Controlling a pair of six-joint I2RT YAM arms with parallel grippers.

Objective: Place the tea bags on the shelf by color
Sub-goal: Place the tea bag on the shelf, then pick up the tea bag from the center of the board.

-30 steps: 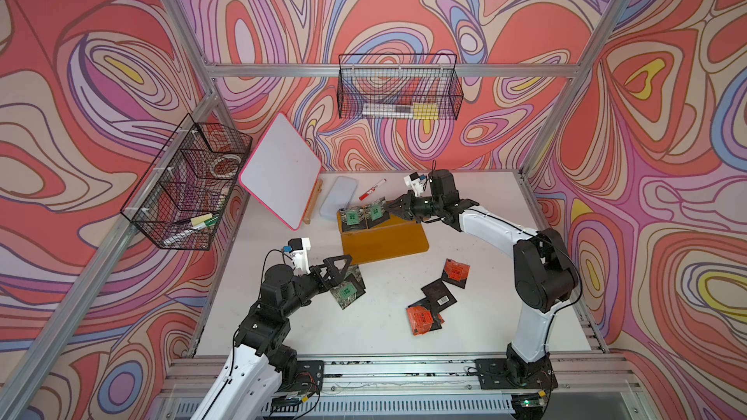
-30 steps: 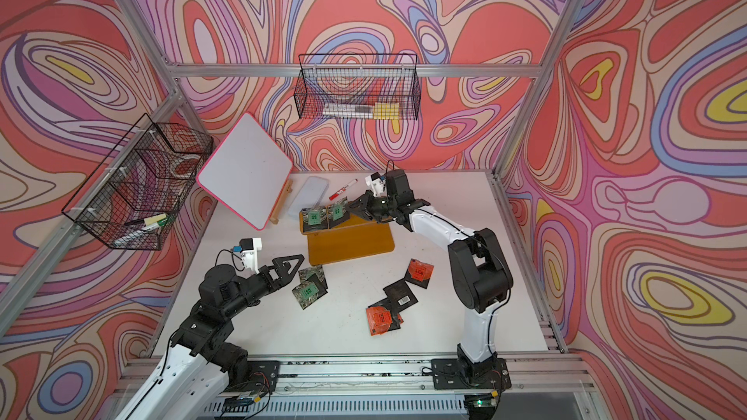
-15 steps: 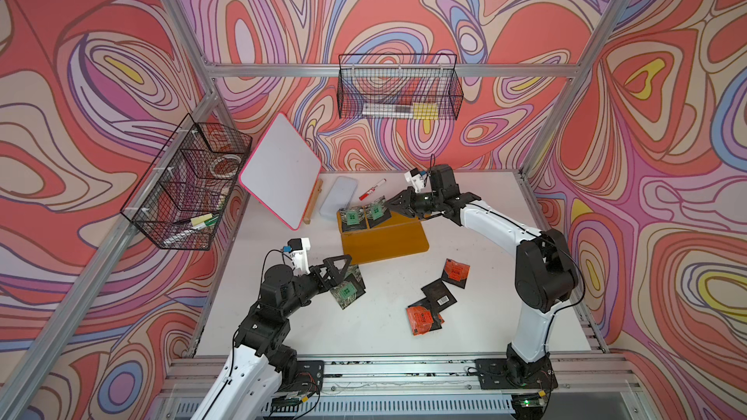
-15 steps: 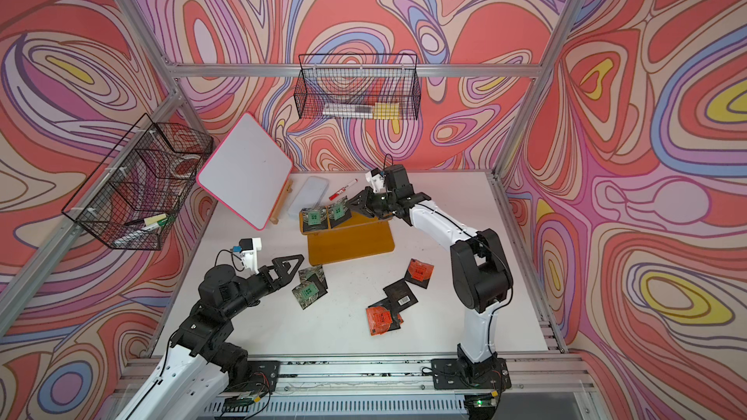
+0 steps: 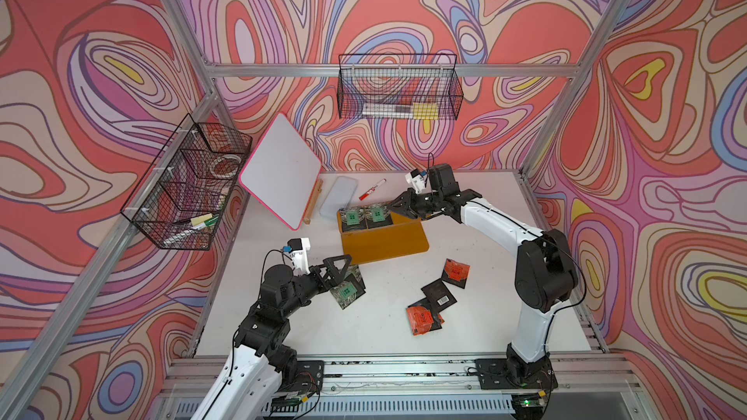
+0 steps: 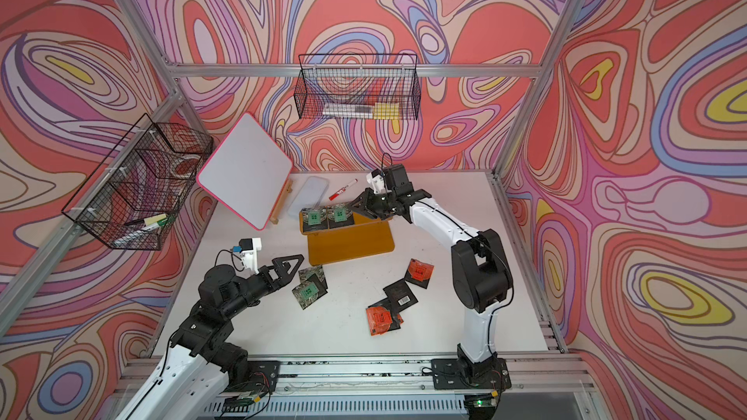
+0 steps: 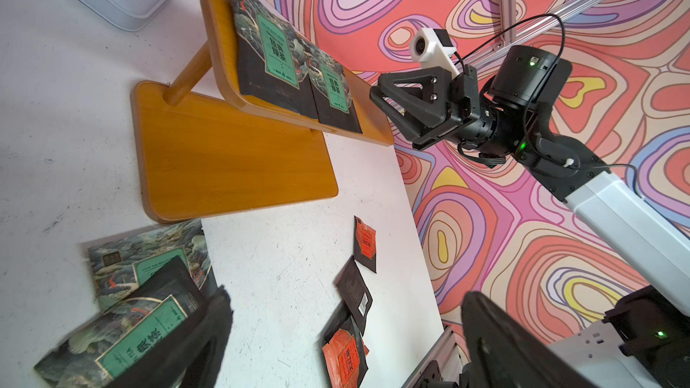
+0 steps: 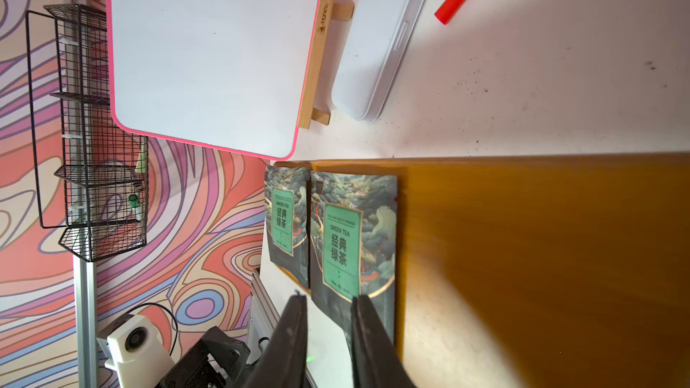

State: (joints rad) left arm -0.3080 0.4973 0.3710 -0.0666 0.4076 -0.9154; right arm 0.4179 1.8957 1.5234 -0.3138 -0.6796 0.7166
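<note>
Near the middle of both top views stands the mustard-yellow shelf (image 5: pixel 384 242), its upper board carrying two green tea bags (image 5: pixel 366 216) side by side at its left end, labels up. Just right of them hangs the right gripper (image 5: pixel 394 208); in the right wrist view its fingers (image 8: pixel 367 337) stand a narrow gap apart with nothing between them, one tip over the near edge of the closer green sachet (image 8: pixel 353 240), though whether it touches is not clear. The lower board (image 6: pixel 349 242) is bare.

Lower left of centre, the left gripper (image 5: pixel 339 272) has its jaws spread wide and grips nothing; it hovers over two more green tea bags (image 6: pixel 309 286) overlapping on the white table (image 6: pixel 347 333). In the left wrist view one dark finger (image 7: pixel 194 341) lies in front of the nearer of these.

Right of them on the table lie the orange-red tea bags: one (image 5: pixel 456 270) alone below the shelf's right corner, a black-backed one (image 5: pixel 438 296) showing a barcode, and an orange-fronted one (image 5: pixel 420 317) at the bottom of that cluster, overlapping others beneath.

Behind the shelf, toward the upper left, sit a pink-edged whiteboard (image 5: pixel 281 179), a pale flat case (image 5: pixel 339 197) and a red marker (image 5: pixel 372 189).
</note>
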